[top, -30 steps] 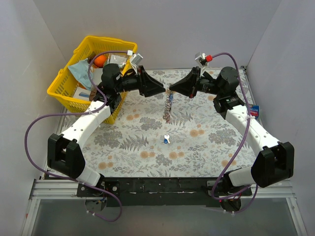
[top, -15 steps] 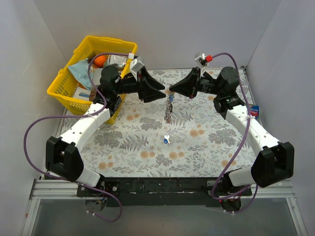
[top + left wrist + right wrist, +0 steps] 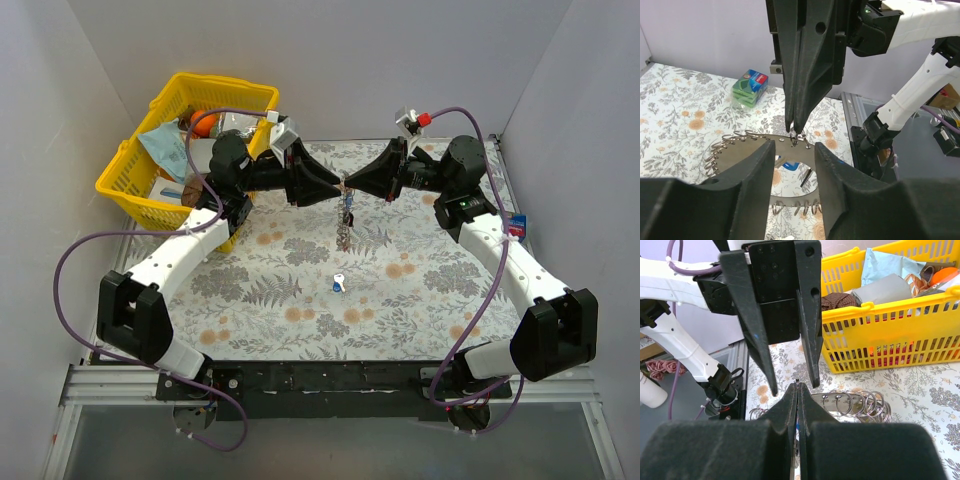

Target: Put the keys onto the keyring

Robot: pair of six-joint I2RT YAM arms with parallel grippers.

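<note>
The keyring [image 3: 344, 218] hangs in the air a little above the middle of the overhead frame, between the two arms and above the flowered worktop [image 3: 430, 290]. It dangles downward from a single point at its top. There the right gripper [image 3: 794, 134] has its jaws pressed together on the ring's upper edge, pinching it at one of the small wire loops that line the rim.

The left gripper [image 3: 794, 388] faces it tip to tip. Its jaws stand apart, one on each side of the ring's edge, and neither looks to be pressing on the metal.

One small key [image 3: 339, 283] with a blue and white head lies flat on the worktop below the ring, nearer the bottom of the frame. Other keys can be made out hanging from the ring.

The ring looks thin, light and stiff. Held at one spot, it is likely to swing and twist, and smooth metal slips easily between hard jaws. The flat band just beside the present pinch seems the safest place for a second hold, not the fine loops, which could bend or snag.

The key is tiny and lies flush, so it is best taken by its plastic head, which is thicker and less slick than the blade.
</note>
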